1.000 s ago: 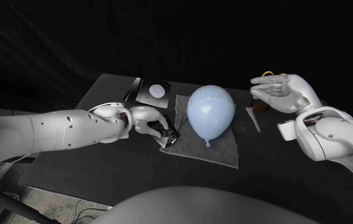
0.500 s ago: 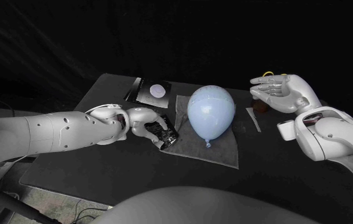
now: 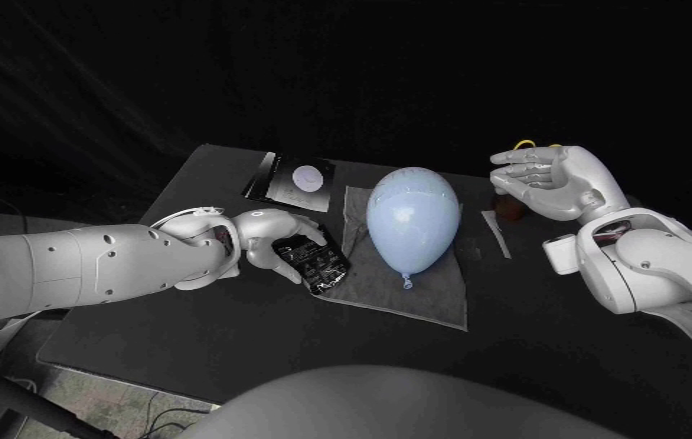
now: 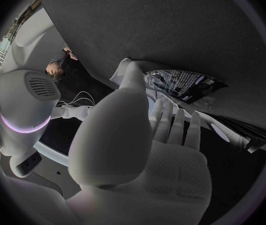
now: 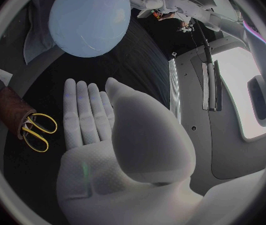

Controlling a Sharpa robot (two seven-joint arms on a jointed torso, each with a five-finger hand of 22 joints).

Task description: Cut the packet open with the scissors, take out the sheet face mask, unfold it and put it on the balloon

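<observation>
A pale blue balloon (image 3: pixel 414 217) (image 5: pixel 89 17) lies on a grey cloth (image 3: pixel 418 289) at mid table. A dark crinkled packet (image 3: pixel 313 259) (image 4: pixel 183 82) lies at the cloth's left edge. My left hand (image 3: pixel 274 234) (image 4: pixel 139 135) hovers over the left part of the packet with fingers and thumb part open, its thumb tip close to the packet's edge; whether it touches I cannot tell. Yellow-handled scissors (image 3: pixel 526 144) (image 5: pixel 35 130) stand in a brown holder (image 3: pixel 508 204) (image 5: pixel 10 110). My right hand (image 3: pixel 555 181) (image 5: pixel 107 135) is held open and empty above the holder.
A flat stack of dark packets (image 3: pixel 296 177) (image 4: pixel 242 130) with a white round mark lies at the table's back left. A pale strip (image 3: pixel 498 234) lies on the table between the cloth and the holder.
My left hand has risen a little and opened wider, uncovering more of the dark packet, which stays at the cloth's edge. The right hand and balloon have not moved.
</observation>
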